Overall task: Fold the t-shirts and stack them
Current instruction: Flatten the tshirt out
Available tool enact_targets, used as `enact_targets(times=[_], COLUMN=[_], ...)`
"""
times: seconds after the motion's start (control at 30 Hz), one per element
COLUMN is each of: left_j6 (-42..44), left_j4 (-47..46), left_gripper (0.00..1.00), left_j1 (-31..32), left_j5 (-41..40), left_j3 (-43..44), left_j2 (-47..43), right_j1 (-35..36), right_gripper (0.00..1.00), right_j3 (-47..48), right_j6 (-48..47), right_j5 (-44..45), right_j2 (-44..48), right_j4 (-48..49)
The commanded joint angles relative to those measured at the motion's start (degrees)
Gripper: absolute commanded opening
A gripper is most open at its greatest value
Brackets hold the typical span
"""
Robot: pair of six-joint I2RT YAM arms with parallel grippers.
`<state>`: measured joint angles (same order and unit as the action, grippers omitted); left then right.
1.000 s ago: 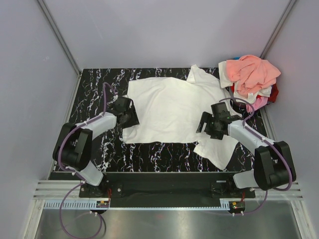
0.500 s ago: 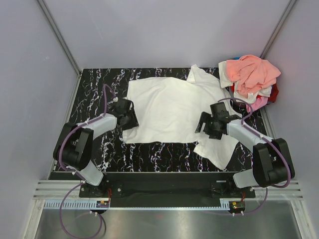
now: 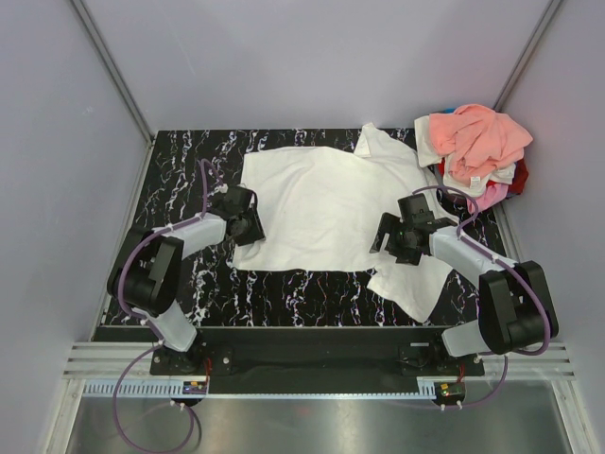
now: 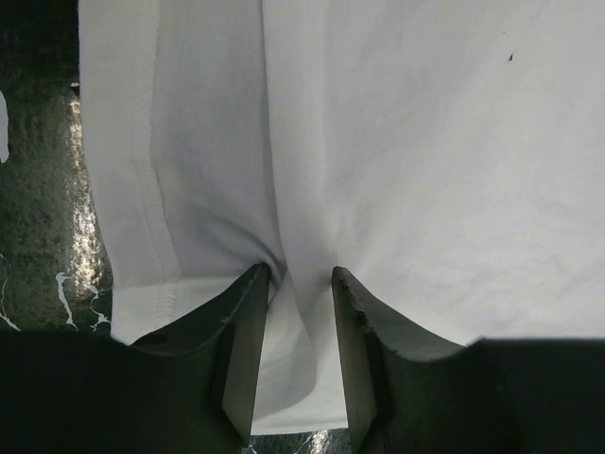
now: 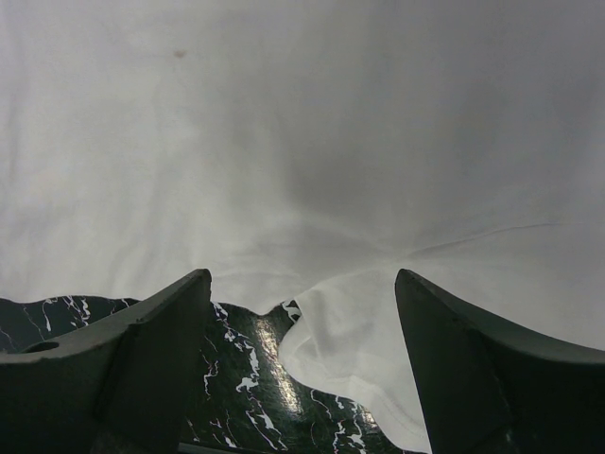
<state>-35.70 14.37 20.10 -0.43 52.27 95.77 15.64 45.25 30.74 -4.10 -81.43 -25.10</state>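
Left gripper [image 4: 301,276] straddles a pleat of the white shirt [image 3: 321,203], clamp unconfirmed; right gripper [image 5: 302,284] stands wide at the opposite edge. Step: gripping for first fold. Next: close both, lift.

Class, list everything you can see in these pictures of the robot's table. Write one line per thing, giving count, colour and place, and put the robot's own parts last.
white t-shirt: one, white, spread out across the middle of the table.
salmon-peach t-shirt: one, salmon-peach, crumpled on top of the pile at the far right corner.
other clothes: count unclear, cream, pink and red edges showing under the salmon-peach one.
table: one, black with white veins.
left arm: one, white and black, near left.
right arm: one, white and black, near right.
left tool: one, black, at the shirt's left edge, with a ridge of cloth between its fingers; grip unclear.
right tool: one, black, open, over the shirt's near right edge.
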Motion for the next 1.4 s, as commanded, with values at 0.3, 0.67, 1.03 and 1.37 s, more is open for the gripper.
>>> enact_targets(times=[0.3,0.67,1.03,1.37], left_j6=[-0.77,-0.95,-0.60,0.28], left_j4=[1.36,0.57,0.04,3.47], left_gripper=[0.45,0.45,0.44,0.44], left_j1=[1.35,2.05,3.28,3.46], left_j5=[-3.00,-2.92,-3.18,-6.52], left_j3=[1.61,2.22,4.33,7.05], left_j2=[-4.18,-2.87,-0.67,3.01], right_j1=[0.45,0.45,0.45,0.45], right_gripper=[0.85,0.84,0.84,0.83], right_j3=[-0.08,0.01,0.18,0.27], right_j6=[0.28,0.28,0.20,0.02], right_j5=[-0.47,-0.56,-0.73,-0.82], right_j2=[-0.57,-1.01,-1.36,-1.63], right_j4=[1.46,1.37,1.46,1.55])
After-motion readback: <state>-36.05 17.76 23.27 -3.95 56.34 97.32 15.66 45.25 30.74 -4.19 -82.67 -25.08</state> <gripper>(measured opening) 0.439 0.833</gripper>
